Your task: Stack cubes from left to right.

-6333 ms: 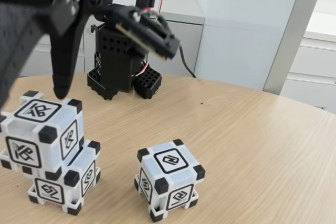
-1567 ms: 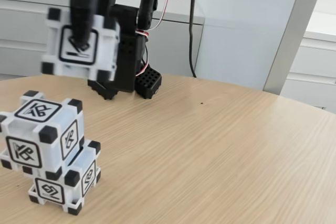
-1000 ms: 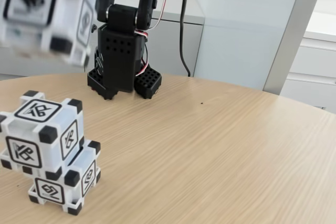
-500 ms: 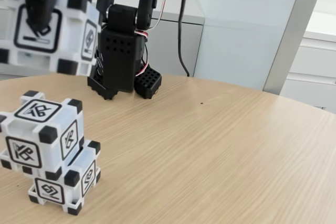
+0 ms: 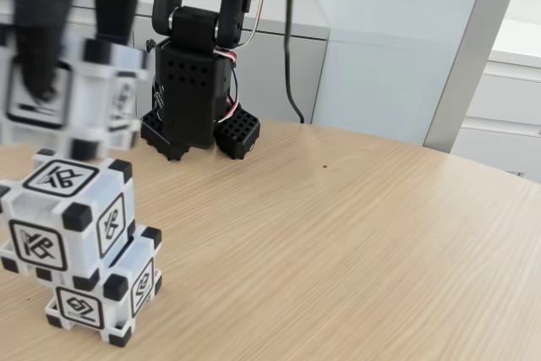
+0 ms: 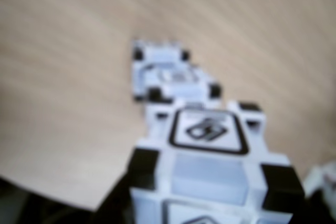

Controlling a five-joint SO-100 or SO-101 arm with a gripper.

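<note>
Far left of the fixed view: tool is gripping the third cube, black fingers running down over its near face, jaws closed on opposite sides of it. It is hanging just above and slightly left of the two-cube stack, motion-blurred, not touching yet as far as the blur allows. Below it, the upper stacked cube is sitting offset and twisted on the lower cube, so the landing face is not square to the base. Wrist view is showing the held cube close in with the stack beyond it on the bench. Handling guess: rigid hollow plastic, light, smooth faces likely slippery; black corner blocks are proud, so pads are best kept on flat face centres. Right of the stack, the robot base block is standing well clear.
</note>
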